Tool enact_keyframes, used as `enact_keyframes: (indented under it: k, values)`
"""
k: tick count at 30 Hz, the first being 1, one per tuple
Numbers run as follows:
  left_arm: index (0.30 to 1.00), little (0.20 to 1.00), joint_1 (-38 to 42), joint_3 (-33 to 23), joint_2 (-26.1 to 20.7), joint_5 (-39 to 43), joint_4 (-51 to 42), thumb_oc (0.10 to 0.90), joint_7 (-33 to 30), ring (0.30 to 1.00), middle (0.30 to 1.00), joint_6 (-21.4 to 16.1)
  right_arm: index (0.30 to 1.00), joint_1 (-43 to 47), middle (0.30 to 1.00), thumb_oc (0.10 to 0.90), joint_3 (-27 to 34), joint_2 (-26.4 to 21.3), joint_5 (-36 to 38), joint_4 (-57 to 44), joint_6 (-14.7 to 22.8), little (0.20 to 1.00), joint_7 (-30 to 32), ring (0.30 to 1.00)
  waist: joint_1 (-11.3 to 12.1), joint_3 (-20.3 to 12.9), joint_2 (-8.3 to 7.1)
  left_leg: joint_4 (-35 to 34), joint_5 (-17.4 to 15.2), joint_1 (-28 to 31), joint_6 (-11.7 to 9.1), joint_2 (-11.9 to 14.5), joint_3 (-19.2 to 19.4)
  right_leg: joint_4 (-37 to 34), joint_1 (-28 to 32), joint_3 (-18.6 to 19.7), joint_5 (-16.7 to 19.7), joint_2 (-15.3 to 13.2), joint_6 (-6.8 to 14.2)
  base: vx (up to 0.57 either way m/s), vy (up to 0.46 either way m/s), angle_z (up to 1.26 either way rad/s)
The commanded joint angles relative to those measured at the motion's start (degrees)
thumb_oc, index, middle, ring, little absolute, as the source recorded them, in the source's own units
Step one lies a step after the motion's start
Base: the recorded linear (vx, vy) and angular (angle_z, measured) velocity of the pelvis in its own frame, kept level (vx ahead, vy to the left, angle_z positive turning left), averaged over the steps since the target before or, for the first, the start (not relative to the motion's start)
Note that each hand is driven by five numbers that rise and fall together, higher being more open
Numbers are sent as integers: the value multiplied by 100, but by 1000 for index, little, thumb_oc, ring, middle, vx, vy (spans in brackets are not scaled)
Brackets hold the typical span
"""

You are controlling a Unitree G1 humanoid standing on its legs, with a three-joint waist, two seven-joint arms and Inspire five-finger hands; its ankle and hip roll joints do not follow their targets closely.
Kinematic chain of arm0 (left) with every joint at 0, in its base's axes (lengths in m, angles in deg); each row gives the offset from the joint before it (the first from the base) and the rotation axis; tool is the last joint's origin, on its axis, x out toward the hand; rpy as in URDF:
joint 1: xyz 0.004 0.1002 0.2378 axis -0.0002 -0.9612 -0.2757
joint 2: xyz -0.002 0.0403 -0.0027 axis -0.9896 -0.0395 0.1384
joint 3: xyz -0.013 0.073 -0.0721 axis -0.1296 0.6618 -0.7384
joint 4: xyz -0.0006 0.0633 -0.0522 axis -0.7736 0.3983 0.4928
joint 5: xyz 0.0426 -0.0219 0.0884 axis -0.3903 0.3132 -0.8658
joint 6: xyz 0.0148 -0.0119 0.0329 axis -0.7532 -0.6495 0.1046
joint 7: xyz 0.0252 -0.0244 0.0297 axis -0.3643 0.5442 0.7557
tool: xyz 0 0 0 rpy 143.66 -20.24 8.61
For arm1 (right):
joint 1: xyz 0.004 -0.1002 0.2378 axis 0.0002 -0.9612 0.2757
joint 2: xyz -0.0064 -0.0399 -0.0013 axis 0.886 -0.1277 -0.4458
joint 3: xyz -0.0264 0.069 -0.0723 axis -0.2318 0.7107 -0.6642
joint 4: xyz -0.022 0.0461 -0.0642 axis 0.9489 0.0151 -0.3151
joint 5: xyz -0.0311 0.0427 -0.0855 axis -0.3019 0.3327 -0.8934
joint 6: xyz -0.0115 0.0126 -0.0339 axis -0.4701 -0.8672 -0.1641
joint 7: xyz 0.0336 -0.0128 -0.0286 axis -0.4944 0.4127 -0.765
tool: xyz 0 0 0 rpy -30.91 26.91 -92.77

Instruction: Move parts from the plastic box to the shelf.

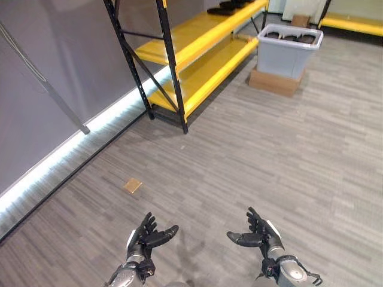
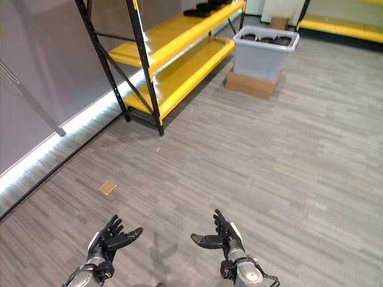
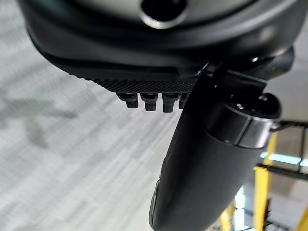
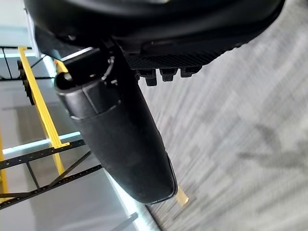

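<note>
Grey floor (image 1: 287, 155) between hands and shelf (image 1: 197, 54)

Room evenly bright, soft overhead light. White light strip (image 1: 90, 128) along wall base glows strongly, slight glare on grey floor (image 1: 269, 155). Faint shadows under yellow shelf (image 1: 197, 54). Wrist views: near hand mostly sharp, floor behind streaked with blur.

Plastic box (image 1: 289, 49): grey, open-topped, upright on a flat cardboard carton at the upper right of the frame; dark parts (image 1: 292, 37) lay inside; shelf (image 1: 197, 51): black uprights, two yellow decks, upper centre; further dark parts (image 1: 230, 7) lay on its top deck.
</note>
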Motion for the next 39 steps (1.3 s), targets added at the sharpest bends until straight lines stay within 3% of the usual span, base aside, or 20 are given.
enact_keyframes:
  k: [1,2,4,6,7,9,10,12,14,18,20,23,25,26,27,30,33,35,37,39]
  values:
    - [1000,1000,408,-5,-271,212,-745,900,181,1000,1000,-517,1000,470,1000,900,407,-121,306,-604,738,1000,176,1000,102,-253,-165,1299,465,101,-24,122,350,-539,73,-279,357,564,-110,329,-317,-6]
    - [1000,1000,408,-4,-271,212,-745,900,181,1000,1000,-517,1000,471,1000,900,408,-121,306,-602,739,1000,175,1000,98,-260,-159,1319,455,82,-29,134,342,-547,71,-288,358,575,-115,287,-307,-29]
    - [1000,1000,426,57,-273,293,-741,900,185,1000,1000,-487,1000,541,1000,900,342,-163,344,-567,801,1000,226,1000,259,-163,-218,2632,994,-460,-49,367,298,-822,430,-291,58,979,-365,279,-282,-36]
    - [1000,1000,424,55,-269,338,-781,900,196,1000,1000,-459,1000,579,1000,900,326,-226,322,-591,833,1000,255,1000,397,25,-327,3662,1189,-989,-46,545,419,-1068,743,-356,-107,1247,-584,247,-300,-49]
    - [1000,1000,400,60,-283,334,-791,900,203,1000,1000,-448,1000,604,1000,900,307,-251,306,-581,837,1000,267,1000,420,75,-420,3772,1284,-1130,-16,662,671,-1167,870,-425,-169,1293,-635,223,-197,-67]
    - [1000,1000,374,56,-272,368,-808,900,231,1000,1000,-434,1000,618,1000,900,294,-248,311,-581,836,1000,284,1000,514,140,-418,3766,1153,-1217,-58,699,837,-1284,1014,-362,-218,1405,-656,204,-57,-36]
    - [1000,1000,314,40,-248,385,-811,900,245,1000,1000,-436,1000,613,1000,900,309,-264,304,-608,837,1000,276,1000,667,219,-488,3475,772,-1716,-37,441,1047,-1525,1223,-307,-222,1413,-611,210,44,-16]
    - [1000,1000,208,-16,-242,371,-781,900,279,1000,1000,-437,1000,605,1000,900,325,-218,303,-579,835,1000,235,1000,809,183,-593,2964,573,-2110,56,226,1028,-1705,1311,-195,-214,1464,-555,230,79,-12]
    - [1000,1000,123,-38,-243,374,-767,900,300,1000,1000,-435,1000,558,1000,900,351,-198,289,-560,847,1000,218,1000,854,148,-685,1795,884,-2378,12,323,1032,-1759,1417,-178,-265,1470,-499,225,110,-37]
    - [1000,1000,124,-48,-304,313,-673,900,293,1000,1000,-448,1000,517,1000,900,314,-123,269,-479,894,1000,209,1000,1016,144,-638,-224,2033,-2438,-254,203,376,-1887,1758,-16,-447,1722,-489,267,149,-31]
    - [1000,1000,150,-42,-333,318,-685,900,298,1000,1000,-448,1000,539,1000,900,297,-139,234,-418,898,1000,203,1000,1065,140,-572,-499,2236,-2564,-262,91,70,-1836,1800,79,-501,1797,-510,207,224,-9]
    - [1000,1000,98,-113,-365,351,-685,900,323,1000,1000,-434,1000,537,1000,900,190,5,215,-425,851,1000,121,1000,1081,-40,-610,-382,2047,-2368,-94,-66,-18,-1744,1942,240,-616,1740,-463,284,247,-8]
    - [1000,1000,102,-127,-451,351,-736,900,318,1000,1000,-421,1000,562,1000,900,157,97,269,-439,839,1000,108,1000,1110,-68,-706,-45,1856,-2412,17,-207,24,-1593,1995,309,-708,1603,-440,298,316,-15]
    - [1000,1000,153,-150,-532,329,-727,900,291,1000,1000,-420,1000,634,1000,900,106,173,287,-458,812,1000,70,1000,1112,-107,-759,214,1570,-2406,197,-351,139,-1118,1906,312,-771,1393,-320,255,307,-34]
    - [1000,1000,154,-150,-533,329,-727,900,291,1000,1000,-420,1000,634,1000,900,106,173,287,-458,811,1000,70,1000,1116,-105,-762,216,1567,-2405,199,-352,145,-1111,1904,316,-774,1389,-319,235,319,-35]
    - [1000,1000,182,-170,-659,270,-718,900,200,1000,1000,-443,1000,724,1000,900,15,285,257,-426,750,1000,-4,1000,1018,-112,-786,447,1189,-2265,487,-571,316,221,1339,415,-287,1064,19,201,315,-32]
    - [1000,1000,160,-201,-660,258,-727,900,157,1000,1000,-446,1000,706,1000,900,-17,338,171,-419,670,1000,-75,1000,887,-62,-644,461,927,-1962,705,-719,424,1562,795,414,543,825,460,206,332,-10]
    - [1000,1000,125,-200,-666,232,-694,900,172,1000,1000,-441,1000,652,1000,900,-44,289,32,-489,614,1000,-144,1000,801,33,-475,435,758,-1680,808,-746,553,2157,534,98,848,616,550,236,337,-1]
    - [1000,1000,97,-206,-629,218,-663,900,176,1000,1000,-429,1000,598,1000,900,-42,264,-2,-527,594,1000,-157,1000,759,65,-406,411,694,-1567,860,-797,585,2170,444,-32,945,531,564,210,204,-10]
    - [1000,1000,82,-170,-612,214,-608,900,212,1000,1000,-415,1000,486,1000,900,-27,206,46,-554,619,1000,-197,1000,654,145,-312,323,520,-1253,869,-948,596,1349,99,-223,629,403,365,349,180,-24]
